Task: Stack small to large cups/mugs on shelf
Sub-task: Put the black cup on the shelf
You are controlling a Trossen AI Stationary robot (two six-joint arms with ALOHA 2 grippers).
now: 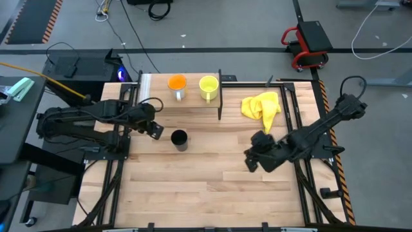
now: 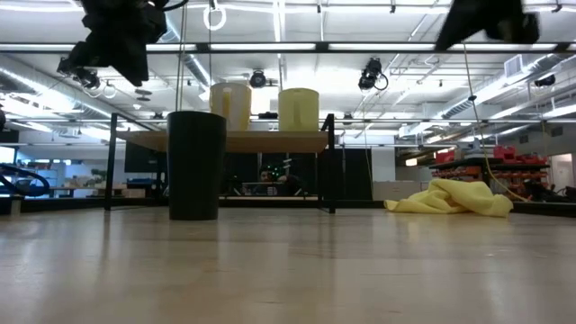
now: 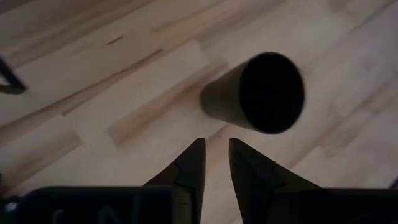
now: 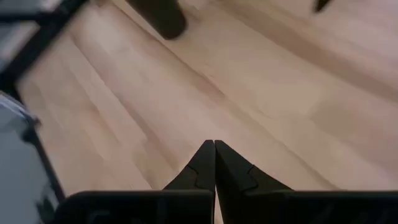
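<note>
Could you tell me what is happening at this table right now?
The orange mug and the yellow mug stand side by side on the shelf. The black cup stands upright on the tabletop, held by nothing. The left end effector hangs above the table next to it, fingers slightly apart and empty. The right end effector moves, shut, above the table's right half, near a yellow cloth.

A crumpled yellow cloth (image 1: 262, 106) lies on my tabletop (image 1: 212, 180) near its far right corner, and the low view shows it as a soft heap (image 2: 450, 200). Past the far edge, on the grey floor, stands a red and black cart (image 1: 308, 44), and black cables (image 1: 132, 29) trail nearby.
</note>
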